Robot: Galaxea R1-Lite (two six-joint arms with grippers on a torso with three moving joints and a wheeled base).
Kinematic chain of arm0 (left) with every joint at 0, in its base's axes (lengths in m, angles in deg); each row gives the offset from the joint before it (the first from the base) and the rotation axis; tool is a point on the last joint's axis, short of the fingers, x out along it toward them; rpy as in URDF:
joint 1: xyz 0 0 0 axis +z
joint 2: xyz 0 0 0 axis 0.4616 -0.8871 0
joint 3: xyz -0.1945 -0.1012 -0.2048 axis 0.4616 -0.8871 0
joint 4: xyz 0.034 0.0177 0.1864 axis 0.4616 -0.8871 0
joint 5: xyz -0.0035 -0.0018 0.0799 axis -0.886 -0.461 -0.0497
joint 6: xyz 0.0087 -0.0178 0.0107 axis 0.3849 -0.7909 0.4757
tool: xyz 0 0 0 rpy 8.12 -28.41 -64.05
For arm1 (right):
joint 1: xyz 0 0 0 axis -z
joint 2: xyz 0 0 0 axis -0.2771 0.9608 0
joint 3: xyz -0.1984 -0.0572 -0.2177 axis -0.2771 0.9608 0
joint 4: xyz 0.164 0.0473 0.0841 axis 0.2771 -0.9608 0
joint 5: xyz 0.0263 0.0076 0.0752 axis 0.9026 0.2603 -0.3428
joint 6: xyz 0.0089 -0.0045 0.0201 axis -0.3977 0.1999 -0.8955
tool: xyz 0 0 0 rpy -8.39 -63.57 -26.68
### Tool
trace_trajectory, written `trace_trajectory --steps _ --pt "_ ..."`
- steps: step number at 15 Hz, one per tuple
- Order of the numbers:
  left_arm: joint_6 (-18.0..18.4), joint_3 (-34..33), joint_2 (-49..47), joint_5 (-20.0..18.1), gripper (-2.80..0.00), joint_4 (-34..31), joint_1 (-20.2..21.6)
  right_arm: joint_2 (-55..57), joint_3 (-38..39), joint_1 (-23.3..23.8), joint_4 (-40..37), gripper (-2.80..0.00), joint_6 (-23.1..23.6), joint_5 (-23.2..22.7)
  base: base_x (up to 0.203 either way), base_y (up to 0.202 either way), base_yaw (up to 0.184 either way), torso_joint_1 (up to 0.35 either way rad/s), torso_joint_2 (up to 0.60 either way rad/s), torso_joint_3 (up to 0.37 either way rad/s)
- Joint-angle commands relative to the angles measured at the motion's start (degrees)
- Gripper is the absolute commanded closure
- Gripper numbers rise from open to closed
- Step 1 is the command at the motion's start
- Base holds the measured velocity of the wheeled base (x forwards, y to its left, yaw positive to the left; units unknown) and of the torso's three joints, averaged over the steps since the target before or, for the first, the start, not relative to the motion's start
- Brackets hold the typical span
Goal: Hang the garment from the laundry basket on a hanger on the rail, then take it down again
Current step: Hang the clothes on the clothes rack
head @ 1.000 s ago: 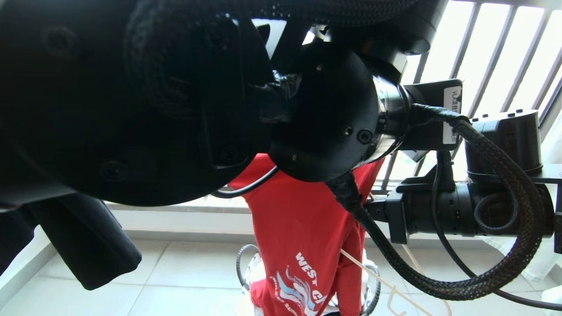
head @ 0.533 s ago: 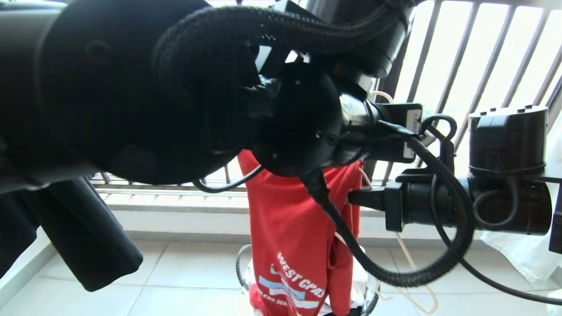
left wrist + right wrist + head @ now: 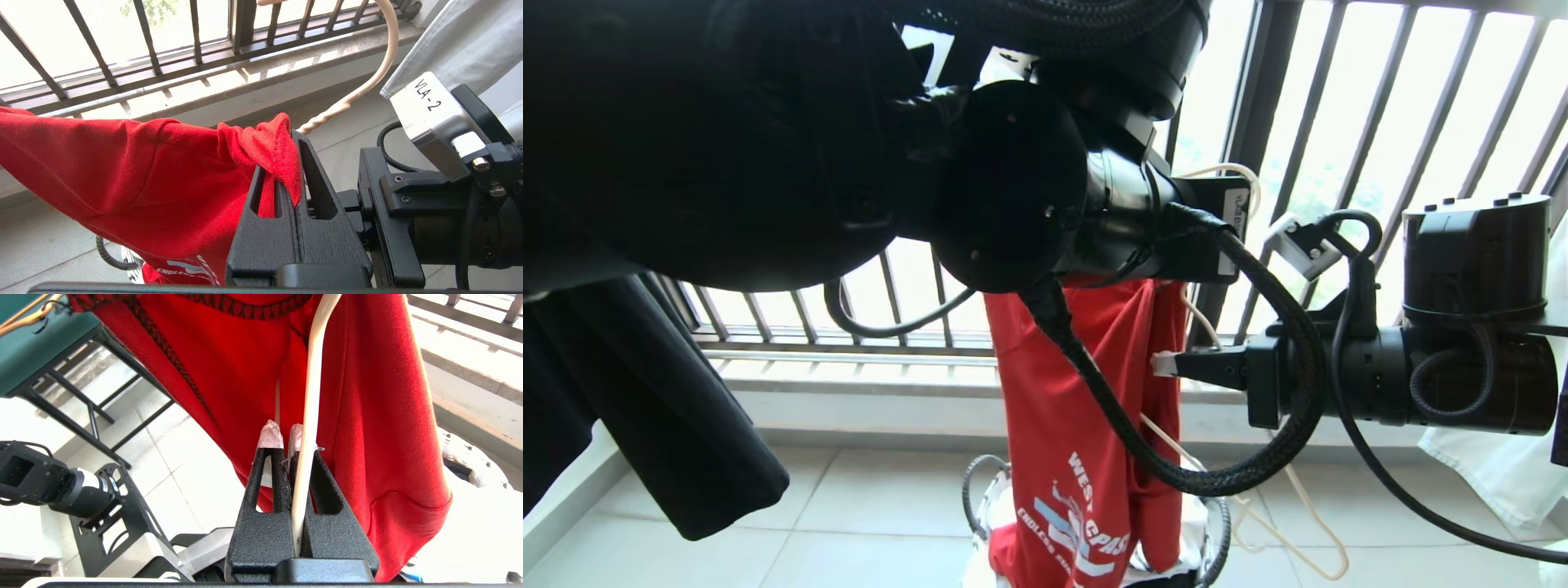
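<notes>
up close, the left arm fills most of the head view, dark and bulky across the top and left. its left gripper (image 3: pixel 286 163) has its jaws pressed together on a bunched fold of the red shirt (image 3: pixel 1086 425), near the top edge of the cloth. the shirt hangs down from that grip in a long narrow drape, its white lettering and blue-white print low down, and its bottom end reaches into the basket (image 3: pixel 1217 539) on the tiled floor. in the left wrist view the shirt (image 3: pixel 135 171) stretches away from the fingers, and the hook of the hanger (image 3: pixel 367 81) curves just beyond the fingertips

the right gripper (image 3: pixel 286 437) comes in level from the right side of the head view, its tips touching the shirt's right edge. its jaws are clamped on the thin cream hanger (image 3: pixel 310 396), which runs between the fingers (image 3: pixel 269 437) and on up against the red cloth (image 3: pixel 367 416). in the head view parts of the hanger (image 3: pixel 1307 506) show below the right arm, looping beside the shirt and above the floor

behind all this stands the black railing (image 3: pixel 1347 106) with bright light through it. a black garment (image 3: pixel 670 441) hangs at the left, and a pale garment (image 3: pixel 1494 474) shows at the far right under the right arm. i cannot see the rail itself
</notes>
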State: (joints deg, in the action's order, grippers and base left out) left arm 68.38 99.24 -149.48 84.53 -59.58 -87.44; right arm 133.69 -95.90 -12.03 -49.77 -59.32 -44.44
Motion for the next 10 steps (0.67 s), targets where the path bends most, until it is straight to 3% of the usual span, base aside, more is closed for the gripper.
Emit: trace_trajectory --steps 1,5,10 --pt "1.17 -0.01 -0.01 0.73 0.00 -0.19 0.19 -0.34 -0.02 -0.01 0.00 0.00 -0.04 -0.14 0.000 0.000 0.000 0.000 0.00 0.000" --pt "5.88 -0.01 -0.43 1.57 0.00 -0.34 1.92 -0.91 0.14 -0.01 0.00 0.00 0.04 -0.23 0.000 0.000 0.000 0.000 0.00 0.000" --pt "7.76 0.51 -3.52 1.28 0.00 0.36 2.47 -1.92 0.22 -0.01 0.00 0.00 0.04 -0.23 0.000 0.000 0.000 0.000 0.00 0.000"
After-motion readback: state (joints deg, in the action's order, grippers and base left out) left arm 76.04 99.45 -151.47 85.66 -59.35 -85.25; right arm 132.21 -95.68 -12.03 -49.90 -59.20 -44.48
